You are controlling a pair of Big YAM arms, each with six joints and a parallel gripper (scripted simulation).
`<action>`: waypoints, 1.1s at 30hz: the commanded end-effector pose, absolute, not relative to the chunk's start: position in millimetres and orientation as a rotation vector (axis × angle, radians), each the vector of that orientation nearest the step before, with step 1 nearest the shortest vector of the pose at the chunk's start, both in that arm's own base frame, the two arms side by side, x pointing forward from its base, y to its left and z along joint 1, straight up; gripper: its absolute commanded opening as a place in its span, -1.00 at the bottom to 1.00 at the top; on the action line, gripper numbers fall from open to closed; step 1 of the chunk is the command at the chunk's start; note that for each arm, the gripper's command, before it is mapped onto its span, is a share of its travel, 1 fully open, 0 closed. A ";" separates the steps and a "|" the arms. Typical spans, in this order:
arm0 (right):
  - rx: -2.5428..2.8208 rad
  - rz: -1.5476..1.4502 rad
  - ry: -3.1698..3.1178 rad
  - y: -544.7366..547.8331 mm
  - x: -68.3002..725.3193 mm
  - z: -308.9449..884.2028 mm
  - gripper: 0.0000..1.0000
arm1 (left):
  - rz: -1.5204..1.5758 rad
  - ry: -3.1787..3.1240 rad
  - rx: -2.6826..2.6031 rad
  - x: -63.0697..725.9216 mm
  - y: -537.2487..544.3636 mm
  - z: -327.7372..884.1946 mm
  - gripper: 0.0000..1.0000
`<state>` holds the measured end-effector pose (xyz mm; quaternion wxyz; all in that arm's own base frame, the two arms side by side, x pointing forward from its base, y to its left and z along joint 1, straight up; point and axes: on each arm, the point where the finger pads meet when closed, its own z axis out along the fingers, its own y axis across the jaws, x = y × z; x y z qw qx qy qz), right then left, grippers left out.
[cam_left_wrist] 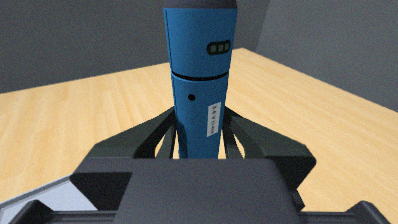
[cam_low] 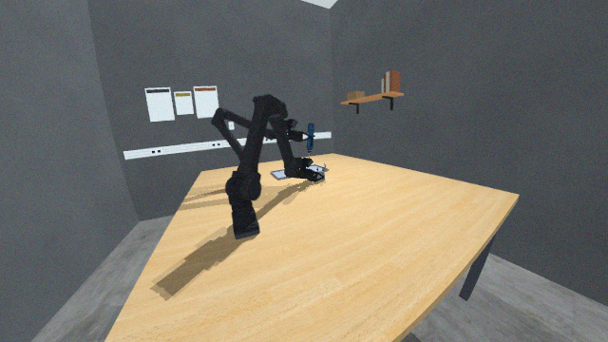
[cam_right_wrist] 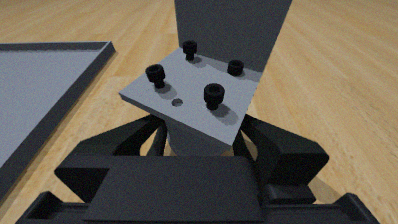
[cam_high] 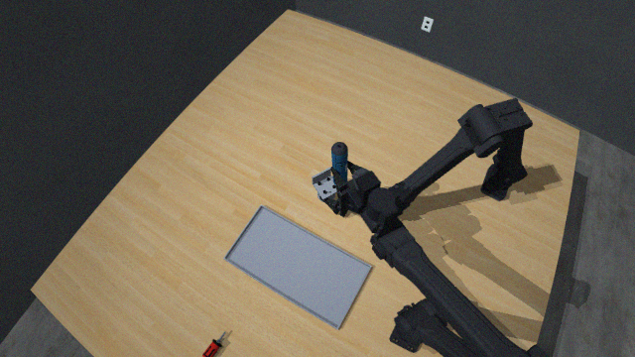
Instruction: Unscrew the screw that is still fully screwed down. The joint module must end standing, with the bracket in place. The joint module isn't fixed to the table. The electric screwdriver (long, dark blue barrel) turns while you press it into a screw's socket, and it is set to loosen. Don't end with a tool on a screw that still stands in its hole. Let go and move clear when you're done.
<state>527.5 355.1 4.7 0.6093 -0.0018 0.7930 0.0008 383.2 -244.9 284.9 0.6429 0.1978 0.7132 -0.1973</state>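
Right wrist view: the seated screw [cam_high: 328, 178] [cam_right_wrist: 235, 67] lies ahead of the right gripper [cam_high: 332, 200] [cam_low: 317, 176] [cam_right_wrist: 199, 112], right of centre, close to the bracket's [cam_high: 322, 186] [cam_low: 325, 167] [cam_right_wrist: 200, 82] upright wall; three other screws stand proud. The right gripper is part open, its fingers closed about the module [cam_right_wrist: 197, 142] under the plate. The left gripper [cam_high: 343, 178] [cam_low: 308, 137] [cam_left_wrist: 199, 112], slightly narrower, grips the driver [cam_high: 339, 159] [cam_low: 311, 135] [cam_left_wrist: 200, 95], long axis near vertical, bit downward above the bracket; tip contact cannot be confirmed. The left arm should therefore align the bit with the socket axis, then press straight down while the right braces the module. Clearance is tight at the wall and neighbouring heads; the tray [cam_high: 315, 236] [cam_right_wrist: 85, 91] stands apart, outside the working path
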 end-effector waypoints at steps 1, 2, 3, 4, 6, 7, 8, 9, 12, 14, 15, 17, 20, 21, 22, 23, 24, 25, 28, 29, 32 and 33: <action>0.003 0.014 1.822 362.9 536.8 4.3 0.17 | -0.472 1.478 0.470 368.0 -254.5 325.4 -0.17; 0.003 0.014 1.822 362.9 536.8 4.3 0.17 | -0.479 1.434 0.457 373.2 -258.0 352.3 -0.17; 0.003 0.014 1.822 362.9 536.8 4.3 0.17 | -0.482 1.419 0.452 374.8 -259.1 362.0 -0.17; 0.003 0.014 1.822 362.9 536.8 4.3 0.17 | -0.464 1.421 0.435 380.7 -250.7 362.8 -0.17; 0.003 0.014 1.822 362.9 536.8 4.3 0.17 | -0.464 1.421 0.435 380.7 -250.7 362.8 -0.17; 0.003 0.014 1.822 362.9 536.8 4.3 0.17 | -0.464 1.420 0.435 381.1 -251.0 363.2 -0.17; 0.003 0.014 1.822 362.9 536.8 4.3 0.17 | -0.467 1.427 0.442 381.5 -254.6 359.1 -0.17; 0.003 0.014 1.822 362.9 536.8 4.3 0.17 | -0.472 1.428 0.448 380.6 -257.3 358.2 -0.17; 0.003 0.014 1.822 362.9 536.8 4.3 0.17 | -0.471 1.424 0.447 381.0 -257.2 359.0 -0.17; 0.003 0.014 1.822 362.9 536.8 4.3 0.17 | -0.470 1.422 0.446 381.5 -256.8 359.5 -0.17; 0.003 0.014 1.822 362.9 536.8 4.3 0.17 | -0.469 1.421 0.445 381.8 -256.6 359.8 -0.17; 0.003 0.014 1.822 362.9 536.8 4.3 0.17 | -0.468 1.419 0.444 382.3 -256.1 360.3 -0.17; 0.003 0.014 1.822 362.9 536.8 4.3 0.17 | -0.468 1.419 0.444 382.8 -256.2 359.7 -0.17; 0.003 0.014 1.822 362.9 536.8 4.3 0.17 | -0.468 1.419 0.444 382.8 -256.2 359.7 -0.17; 0.003 0.014 1.822 362.9 536.8 4.3 0.17 | -0.468 1.419 0.444 382.8 -256.2 359.7 -0.17; 0.003 0.014 1.822 362.9 536.8 4.3 0.17 | -0.468 1.419 0.444 382.8 -256.2 359.7 -0.17; 0.003 0.014 1.822 362.9 536.8 4.3 0.17 | -0.468 1.419 0.444 382.8 -256.4 359.6 -0.17; 0.003 0.014 1.822 362.9 536.8 4.3 0.17 | -0.468 1.418 0.444 382.8 -256.6 359.6 -0.17; 0.003 0.014 1.822 362.9 536.8 4.3 0.17 | -0.469 1.417 0.445 382.9 -257.1 359.7 -0.17; 0.003 0.014 1.822 362.9 536.8 4.3 0.17 | -0.470 1.417 0.445 382.9 -257.2 359.7 -0.17; 0.003 0.014 1.822 362.9 536.8 4.3 0.17 | -0.471 1.416 0.445 383.0 -257.7 359.8 -0.17; 0.003 0.014 1.822 362.9 536.8 4.3 0.17 | -0.471 1.415 0.445 382.9 -257.8 360.0 -0.17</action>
